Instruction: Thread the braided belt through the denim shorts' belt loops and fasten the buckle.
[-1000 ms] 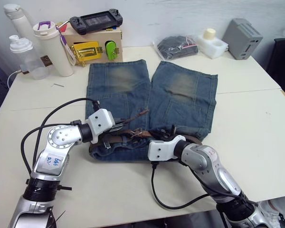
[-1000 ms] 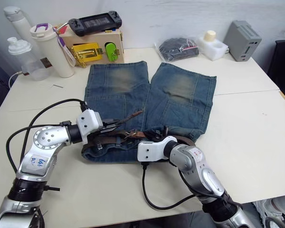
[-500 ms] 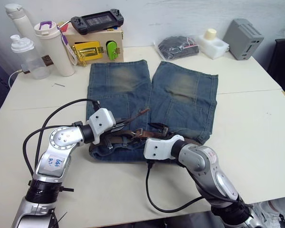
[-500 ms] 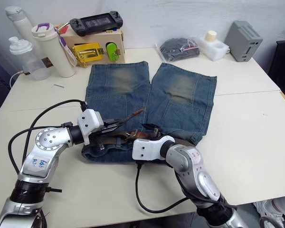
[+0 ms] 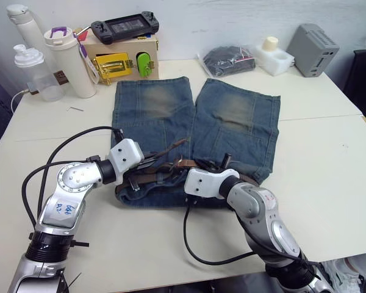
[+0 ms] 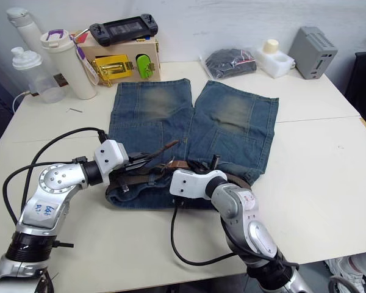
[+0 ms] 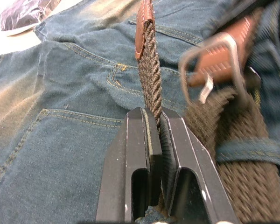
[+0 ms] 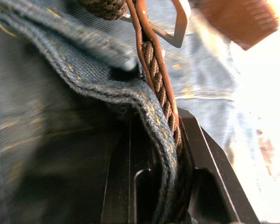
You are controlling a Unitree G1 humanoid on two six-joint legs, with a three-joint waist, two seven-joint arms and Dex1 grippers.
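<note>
While the left gripper [image 7: 151,135] pinches the brown braided belt's [image 7: 150,74] tip, it aims toward the silver rectangular buckle [image 7: 210,60]. Clamping belt and faded blue denim shorts' [image 5: 171,110] waistband, the right gripper [image 8: 161,140] steadies them.

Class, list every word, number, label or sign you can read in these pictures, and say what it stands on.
None can be read for certain.
Blue handwritten marks on a white sticker on the left arm: too small to read.
Small red print on a label on the right arm: too small to read.
Braided belt, buckle, denim shorts: no text seen.
</note>
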